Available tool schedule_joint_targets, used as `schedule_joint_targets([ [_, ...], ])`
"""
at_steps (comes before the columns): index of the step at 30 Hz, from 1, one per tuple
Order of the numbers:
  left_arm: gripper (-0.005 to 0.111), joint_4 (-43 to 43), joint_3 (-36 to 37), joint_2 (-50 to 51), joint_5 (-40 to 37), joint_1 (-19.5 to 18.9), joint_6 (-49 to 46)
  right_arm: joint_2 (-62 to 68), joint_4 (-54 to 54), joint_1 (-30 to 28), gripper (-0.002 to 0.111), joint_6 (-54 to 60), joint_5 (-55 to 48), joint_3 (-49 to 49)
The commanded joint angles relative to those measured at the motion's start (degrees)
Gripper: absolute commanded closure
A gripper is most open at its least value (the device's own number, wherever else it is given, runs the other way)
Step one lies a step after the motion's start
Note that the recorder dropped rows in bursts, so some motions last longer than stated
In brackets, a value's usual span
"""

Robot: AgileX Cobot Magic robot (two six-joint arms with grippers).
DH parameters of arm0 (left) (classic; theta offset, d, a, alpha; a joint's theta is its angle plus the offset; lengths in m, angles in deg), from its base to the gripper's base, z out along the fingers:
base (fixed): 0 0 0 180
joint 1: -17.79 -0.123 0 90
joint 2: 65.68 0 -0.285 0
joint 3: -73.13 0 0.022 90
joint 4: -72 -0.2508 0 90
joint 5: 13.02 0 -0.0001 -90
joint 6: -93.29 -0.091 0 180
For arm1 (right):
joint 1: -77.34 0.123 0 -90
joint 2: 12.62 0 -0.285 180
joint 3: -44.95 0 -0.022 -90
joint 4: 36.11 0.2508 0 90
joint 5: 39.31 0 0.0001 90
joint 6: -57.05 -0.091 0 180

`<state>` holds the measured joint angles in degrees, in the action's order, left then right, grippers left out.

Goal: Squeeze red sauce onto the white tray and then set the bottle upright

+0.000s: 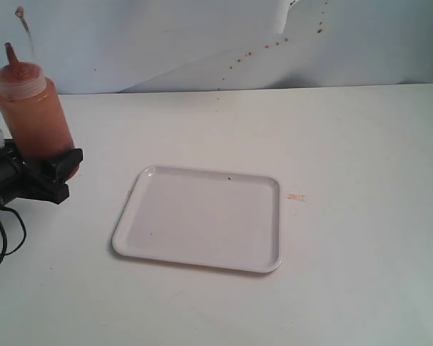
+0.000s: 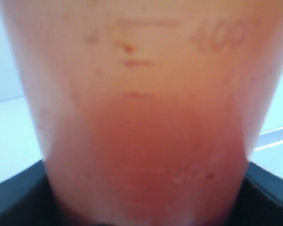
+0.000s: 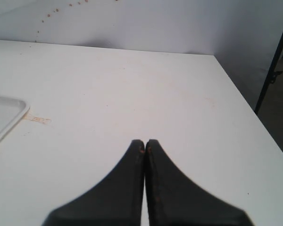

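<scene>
We see the bottle (image 1: pixel 32 108) roughly upright at the left edge of the desk (image 1: pixel 346 144), nozzle up, with the left fingers (image 1: pixel 62 163) clenched around its lower part. The bottle is held clear of the desk. Up close, the red sauce (image 2: pixel 141 155) shows as a darker fill low in the blurred body. The white tray (image 1: pixel 202 216) lies flat mid-desk, well apart from the bottle. The right fingers (image 3: pixel 127 183) are pressed together, holding nothing, above the desk well to the right of the tray.
</scene>
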<state>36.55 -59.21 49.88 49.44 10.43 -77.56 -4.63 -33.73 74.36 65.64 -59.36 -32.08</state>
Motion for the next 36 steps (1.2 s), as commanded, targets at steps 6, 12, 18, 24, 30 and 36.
schedule_joint_targets([
  [6,0.107,3.2,2.0,-1.1,7.5,0.1,-4.0,-0.2,-0.2,-0.4,0.108,-0.1,0.1,-0.2],
  [12,0.107,5.6,2.0,-1.1,7.5,4.8,-14.9,-0.2,-0.2,-0.4,0.108,-0.1,0.1,-0.2],
  [18,0.107,18.0,2.0,-1.1,4.7,12.4,-27.9,-0.2,-0.2,-0.4,0.108,-0.1,0.1,-0.2],
  [24,0.107,36.5,2.0,-1.1,3.2,20.7,-43.5,-0.2,-0.2,-0.4,0.108,-0.1,0.1,-0.2],
  [30,0.107,43.2,1.9,-1.1,3.5,25.5,-54.8,-0.2,-0.2,-0.4,0.108,-0.1,0.1,-0.2],
  [36,0.107,44.4,1.9,-1.1,3.5,26.4,-62.6,-0.2,-0.2,-0.4,0.108,-0.1,0.1,-0.2],
])
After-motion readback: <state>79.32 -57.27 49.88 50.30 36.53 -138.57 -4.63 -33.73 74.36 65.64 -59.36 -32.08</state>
